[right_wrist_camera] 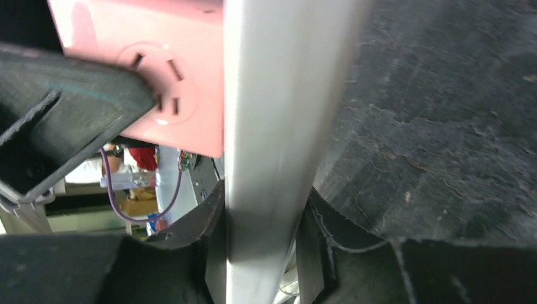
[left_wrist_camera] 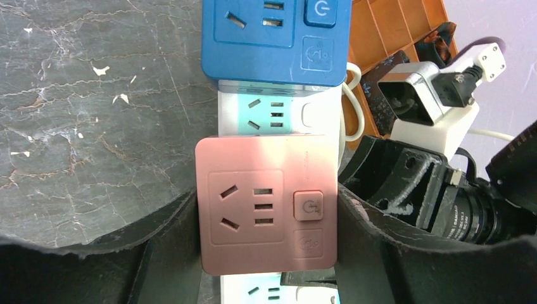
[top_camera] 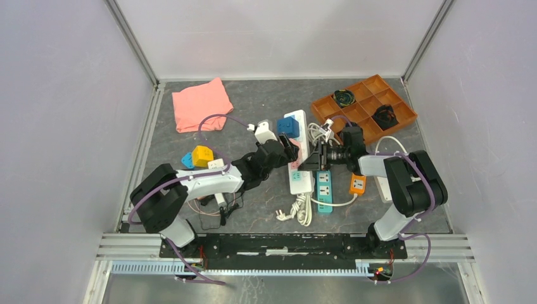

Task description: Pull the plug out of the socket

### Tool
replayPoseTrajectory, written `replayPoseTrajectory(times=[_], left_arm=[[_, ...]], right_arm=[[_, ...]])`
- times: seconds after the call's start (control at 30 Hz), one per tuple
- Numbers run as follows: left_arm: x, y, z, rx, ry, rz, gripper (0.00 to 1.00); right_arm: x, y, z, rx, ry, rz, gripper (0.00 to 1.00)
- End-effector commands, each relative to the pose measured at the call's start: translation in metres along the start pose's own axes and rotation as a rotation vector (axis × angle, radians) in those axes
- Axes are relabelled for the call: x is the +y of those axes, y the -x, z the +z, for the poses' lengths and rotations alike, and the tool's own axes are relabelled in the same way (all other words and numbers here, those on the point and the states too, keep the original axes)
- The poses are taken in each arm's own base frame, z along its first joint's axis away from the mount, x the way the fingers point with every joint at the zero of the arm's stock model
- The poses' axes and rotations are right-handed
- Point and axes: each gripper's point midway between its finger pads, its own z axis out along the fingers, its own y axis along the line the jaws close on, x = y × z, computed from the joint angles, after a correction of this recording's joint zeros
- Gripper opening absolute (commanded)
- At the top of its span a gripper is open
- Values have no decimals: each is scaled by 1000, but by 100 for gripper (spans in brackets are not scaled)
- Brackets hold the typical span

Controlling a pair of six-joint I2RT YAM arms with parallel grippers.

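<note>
The long white socket strip (top_camera: 300,180) lies in the middle of the table, with a blue cube plug (top_camera: 288,125) on its far end. A pink cube plug (left_wrist_camera: 266,206) sits on the strip's (left_wrist_camera: 278,111) face just nearer than the blue one (left_wrist_camera: 275,38). My left gripper (left_wrist_camera: 266,235) is shut on the pink plug, one finger on each side. My right gripper (right_wrist_camera: 266,240) is shut across the strip's white body (right_wrist_camera: 285,126) from the right. In the right wrist view the pink plug (right_wrist_camera: 158,63) lies against the strip. I cannot tell whether it is seated.
A teal strip (top_camera: 324,189), an orange strip (top_camera: 358,184) and coiled white cords (top_camera: 303,209) lie near the front. An orange compartment tray (top_camera: 364,107) stands back right and a pink cloth (top_camera: 201,104) back left. Yellow (top_camera: 202,155) and blue (top_camera: 187,160) blocks lie left.
</note>
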Motion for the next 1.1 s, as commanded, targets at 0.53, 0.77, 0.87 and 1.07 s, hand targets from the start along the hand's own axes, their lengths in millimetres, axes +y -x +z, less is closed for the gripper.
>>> replayPoseTrajectory(times=[0.53,0.77,0.87,1.07], left_arm=[[-75,83,-42,-265,-278,-233,2],[-80,95,-60,-272,-297,-225,2],[-75,97,-67,-276,-291,-222,2],[-68,106,-80,-300,-287,-222,2]], right_arm=[[-2,28,-13,-47,26,-111,0],[-9,31,-16,-49,-14,-151,0],[-12,30,-16,-46,-21,-155,0],[-16,30,-17,-41,-42,-176,0]])
